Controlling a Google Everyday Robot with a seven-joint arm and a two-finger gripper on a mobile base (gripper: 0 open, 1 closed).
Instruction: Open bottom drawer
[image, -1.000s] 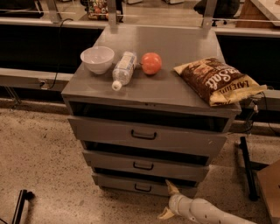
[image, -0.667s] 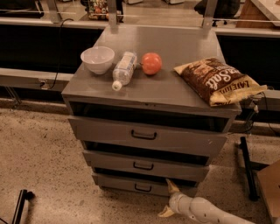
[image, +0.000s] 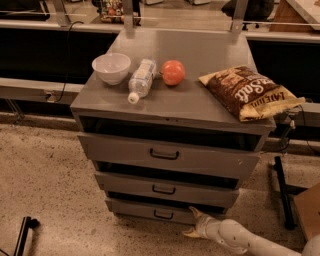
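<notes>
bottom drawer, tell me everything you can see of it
The bottom drawer is the lowest of three: grey metal, a slim front, a small black bar handle at its middle, a dark gap above. It sits just above the floor. The gripper, fingers spread, is at its right end; contact is unclear.

Looks like a robot lab to me: speckled floor (image: 45, 200), dark counters (image: 35, 55) trailing cables (image: 68, 50), a grey metal bench (image: 210, 107) of drawers, and the robot's tool (image: 192, 223) spread low beside the bottom drawer (image: 135, 209).
</notes>
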